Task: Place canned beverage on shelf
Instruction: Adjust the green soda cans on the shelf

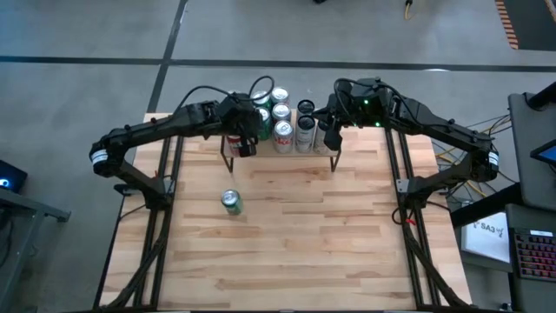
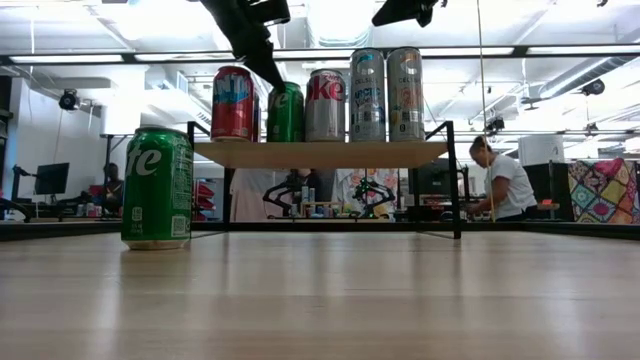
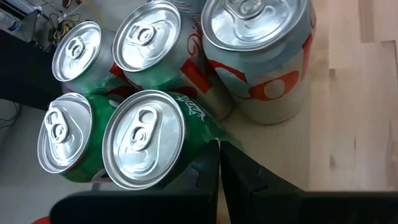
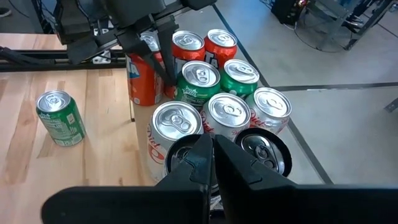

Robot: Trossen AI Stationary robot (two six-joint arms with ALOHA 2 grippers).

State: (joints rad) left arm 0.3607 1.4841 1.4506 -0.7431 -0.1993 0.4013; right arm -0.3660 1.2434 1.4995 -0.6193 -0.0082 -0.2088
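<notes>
Surface: light-wood plank surface [image 1: 287, 243] carrying the shelf and one loose can.

Shelf: small raised rectangular light-wood board on thin black metal legs [image 2: 320, 153], standing at the far edge of the surface, between the two arms.

Cans on shelf: a cluster of upright aluminium beverage cans [image 1: 282, 117] fills the board (green, red and silver-white bodies, most with silver tops, some with dark ones). In the low view, a red can [image 2: 232, 104], a green can [image 2: 286, 112], a silver-and-red can [image 2: 325, 105] and two taller silver cans [image 2: 387, 94] stand in a row.

Loose can: green cylindrical beverage can with a silver top [image 1: 230, 202], upright on the surface, in front of the shelf and well apart from it, toward the left arm's side. Not on the shelf.

Left pincer: left pincer [image 3: 219, 163] sits at the left end of the shelf, its dark fingers pressed together, tips just beside a green can [image 3: 146, 140]. Nothing is clamped between them.

Right pincer: right pincer [image 4: 211, 152] hovers above the right end of the can cluster, fingers together, holding nothing. A silver-white can [image 4: 177, 124] and a dark-topped can [image 4: 264, 149] lie directly beneath it.

Background: people are visible in the room beyond the surface (low view only).
</notes>
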